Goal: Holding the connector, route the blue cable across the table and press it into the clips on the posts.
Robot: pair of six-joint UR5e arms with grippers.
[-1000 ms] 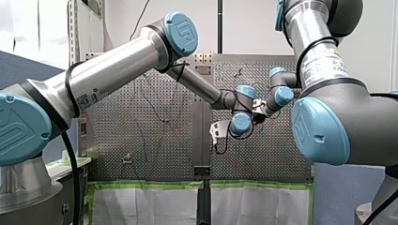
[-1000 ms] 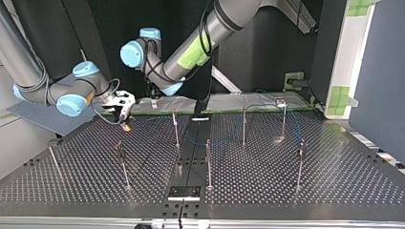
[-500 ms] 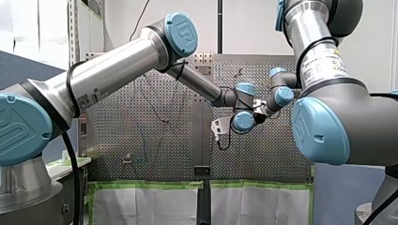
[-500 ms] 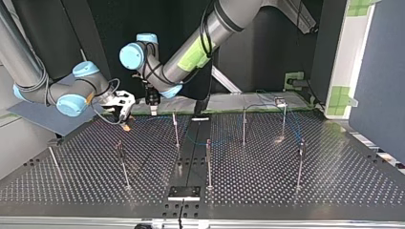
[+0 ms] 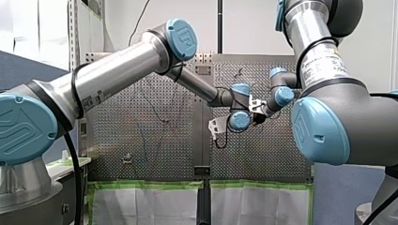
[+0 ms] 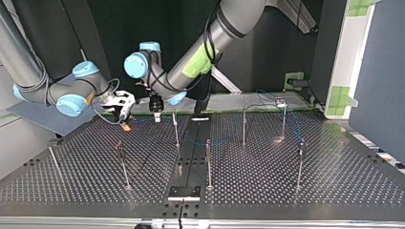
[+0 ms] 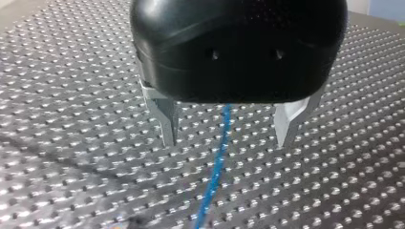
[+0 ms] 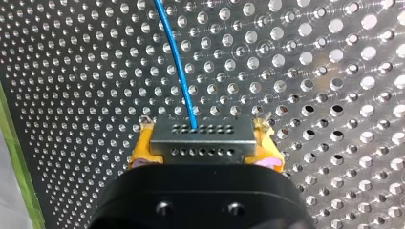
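In the right wrist view my right gripper [image 8: 204, 145] is shut with its yellow pads [image 8: 142, 148] on a small metal connector [image 8: 201, 133]. A blue cable [image 8: 175, 62] leaves the connector and runs ahead over the perforated table. In the left wrist view my left gripper [image 7: 225, 142] hangs open just above the table, its metal fingers [image 7: 166, 119] straddling the blue cable [image 7: 216, 171] without touching it. In the top view my left gripper [image 6: 156, 118] stands close beside my right gripper [image 6: 125, 125] at the far left. The cable [image 6: 216, 141] runs on between the posts.
Several thin posts stand on the table [image 6: 267, 191], the nearest to the grippers a post [image 6: 175, 129] just at the top view's right of my left gripper. A black plate [image 6: 184, 192] sits at the near edge. A small fixture [image 6: 280, 101] is at the far right.
My left gripper has come down towards the table and a little towards the top view's right, ending over the cable beside my right gripper. My right arm has stayed still.
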